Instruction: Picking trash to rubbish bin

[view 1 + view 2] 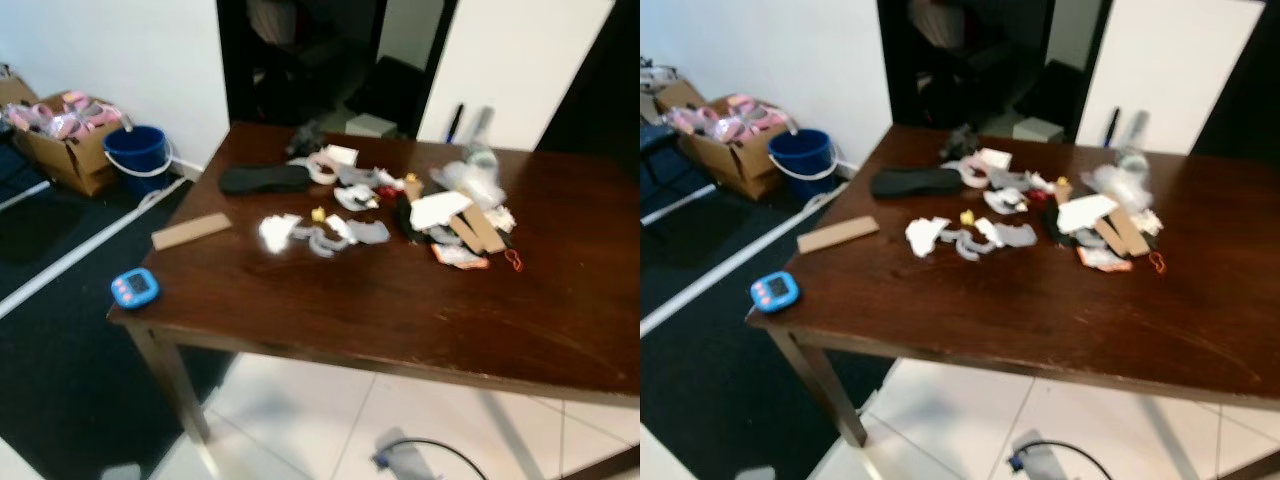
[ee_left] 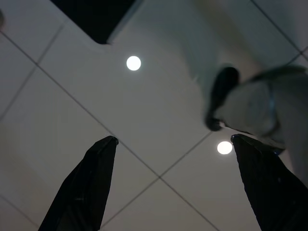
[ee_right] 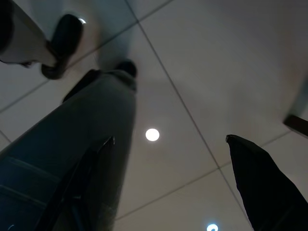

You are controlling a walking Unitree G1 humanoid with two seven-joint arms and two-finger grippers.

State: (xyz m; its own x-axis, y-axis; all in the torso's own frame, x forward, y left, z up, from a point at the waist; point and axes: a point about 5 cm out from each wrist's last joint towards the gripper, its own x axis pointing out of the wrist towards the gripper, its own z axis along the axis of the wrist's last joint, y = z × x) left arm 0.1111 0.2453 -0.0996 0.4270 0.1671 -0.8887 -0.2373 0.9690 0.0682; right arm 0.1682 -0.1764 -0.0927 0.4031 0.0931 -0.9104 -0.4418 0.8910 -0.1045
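Floor tiles (image 2: 72, 120) fill the ground under both arms, which are moving at the robot's sides: the left tool (image 2: 173, 185) and the right tool (image 3: 168, 185) each point down at the pale tiling with fingers spread wide and nothing between them. That fits a robot that stands off from the work and has not yet reached for anything.

Ahead at 12 o'clock stands the dark wooden bench (image 1: 1040, 310). Nearest on it, at about 10 o'clock on the near left corner, lies a small blue timer (image 1: 774, 291); a flat strip of cardboard (image 1: 837, 235) lies just beyond it. The trash (image 1: 1040, 215) sits farther in, toward 12 o'clock: torn white and grey scraps, a brown card piece, a red bit and clear plastic, loosely heaped around the middle of the bench top. A black elongated object (image 1: 915, 182) lies at the pile's left edge.

Beyond the bench at 10 o'clock, against the wall, a blue bucket (image 1: 802, 158) stands on the floor, seemingly the bin for the task, beside a cardboard box (image 1: 725, 140) of pink things. The bench corner stands between the robot and that bucket, so a path around the left side looks necessary. A dark doorway (image 1: 980, 60) opens at 12 o'clock.
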